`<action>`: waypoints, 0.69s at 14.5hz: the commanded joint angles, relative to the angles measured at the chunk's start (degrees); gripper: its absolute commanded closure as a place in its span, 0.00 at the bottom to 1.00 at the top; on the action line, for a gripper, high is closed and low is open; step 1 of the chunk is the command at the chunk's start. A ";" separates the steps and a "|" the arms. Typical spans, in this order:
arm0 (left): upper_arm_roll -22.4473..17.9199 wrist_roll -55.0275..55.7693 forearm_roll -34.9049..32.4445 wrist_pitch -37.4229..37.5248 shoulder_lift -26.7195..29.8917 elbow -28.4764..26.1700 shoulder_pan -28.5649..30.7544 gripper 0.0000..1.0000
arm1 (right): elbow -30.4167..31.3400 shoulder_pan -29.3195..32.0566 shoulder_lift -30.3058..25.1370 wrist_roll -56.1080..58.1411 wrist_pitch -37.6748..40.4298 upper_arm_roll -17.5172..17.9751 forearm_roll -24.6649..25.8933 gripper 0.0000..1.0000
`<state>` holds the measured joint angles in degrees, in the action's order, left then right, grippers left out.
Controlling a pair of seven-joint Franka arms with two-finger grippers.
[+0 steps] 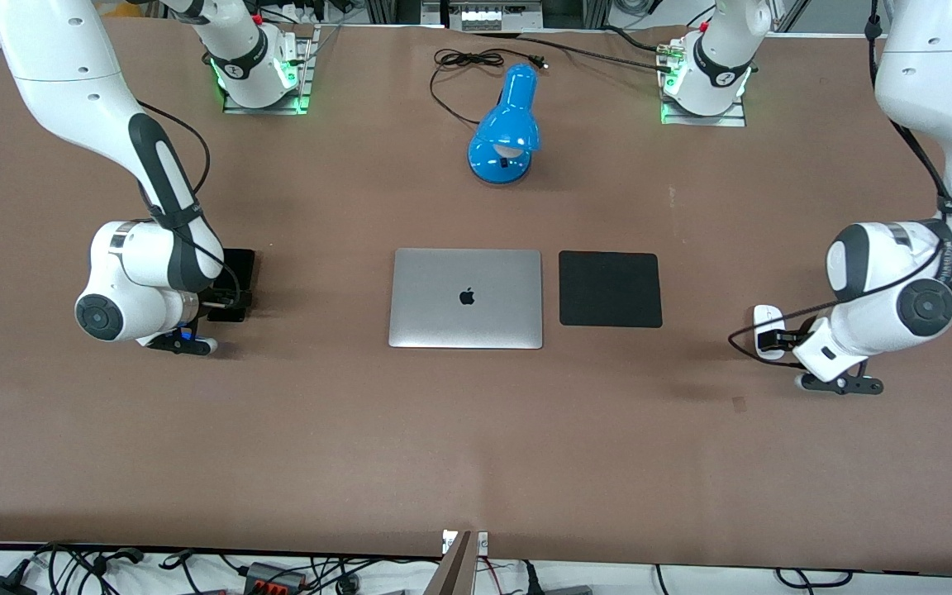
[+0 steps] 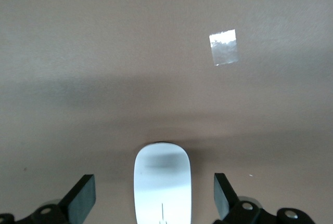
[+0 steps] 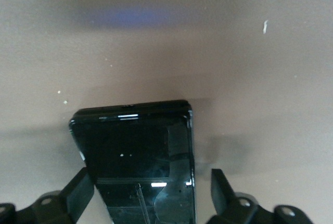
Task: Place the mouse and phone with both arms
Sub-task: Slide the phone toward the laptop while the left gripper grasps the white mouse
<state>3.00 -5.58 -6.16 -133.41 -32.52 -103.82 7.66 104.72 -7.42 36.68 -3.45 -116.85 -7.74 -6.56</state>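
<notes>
The white mouse (image 1: 765,319) lies on the brown table toward the left arm's end. My left gripper (image 1: 775,339) is low over it and open. In the left wrist view the mouse (image 2: 162,182) lies between the two fingers of the left gripper (image 2: 155,199), with a gap on each side. The black phone (image 1: 241,266) lies flat toward the right arm's end. My right gripper (image 1: 226,304) is low over it and open. In the right wrist view the phone (image 3: 136,156) lies between the fingers of the right gripper (image 3: 152,193), one finger close to its edge and the other apart.
A shut silver laptop (image 1: 466,297) lies mid-table with a square black mat (image 1: 610,289) beside it, toward the left arm's end. A blue desk lamp (image 1: 506,128) and its black cord (image 1: 476,59) stand between the arm bases. A small tape patch (image 2: 223,47) is on the table.
</notes>
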 commanded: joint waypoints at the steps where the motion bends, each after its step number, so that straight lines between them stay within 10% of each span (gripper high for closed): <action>1: 0.78 -2.33 -0.78 -3.79 2.63 -4.90 1.30 0.00 | 1.54 -0.05 -1.18 0.64 -1.10 0.18 -0.83 0.35; 4: 0.78 -2.51 -0.78 -6.06 2.20 -6.83 1.30 0.00 | 1.54 0.12 -1.26 0.64 -0.84 0.44 -0.91 0.62; 10: 0.95 -2.77 -0.78 -7.31 1.93 -9.74 1.22 0.00 | -1.88 -0.05 -2.58 -0.51 0.39 5.88 -2.58 0.70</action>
<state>3.39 -7.17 -6.17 -139.74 -32.44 -111.37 8.24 103.68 -7.70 35.96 -3.49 -117.42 -3.92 -8.32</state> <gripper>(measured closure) 0.000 0.216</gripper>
